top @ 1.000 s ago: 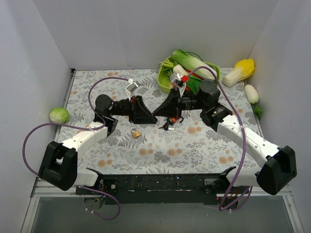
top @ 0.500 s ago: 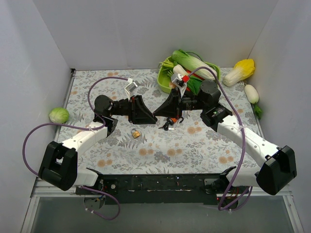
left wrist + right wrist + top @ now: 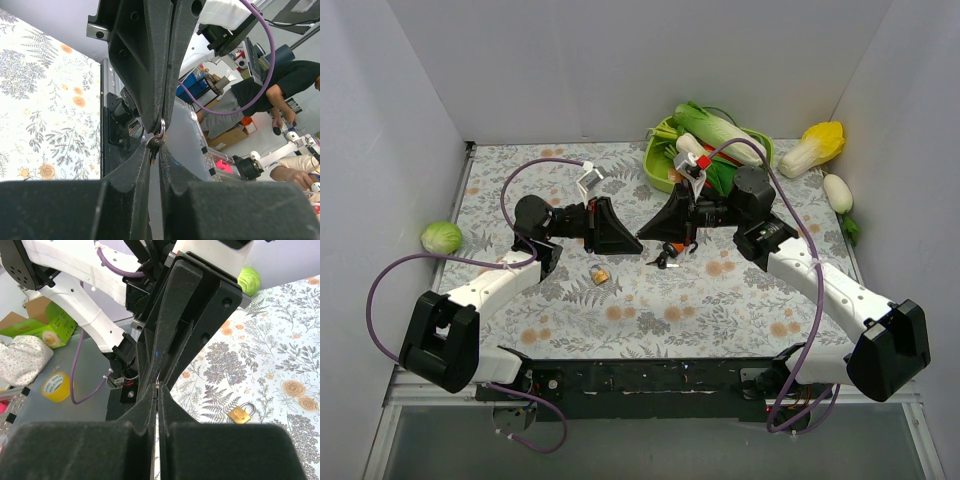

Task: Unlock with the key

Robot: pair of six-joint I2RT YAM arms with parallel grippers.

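Two black grippers, left (image 3: 632,246) and right (image 3: 644,234), each pressed together, tips meeting at silver ring (image 3: 161,131) | risk: mistimed release drops it.

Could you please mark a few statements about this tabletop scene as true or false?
1. The brass padlock lies on the table, held by neither gripper. True.
2. The left gripper and right gripper are far apart. False: their fingertips meet mid-table.
3. A round green cabbage sits at the table's left edge. True.
4. The green bowl is empty. False: it holds leafy vegetables.
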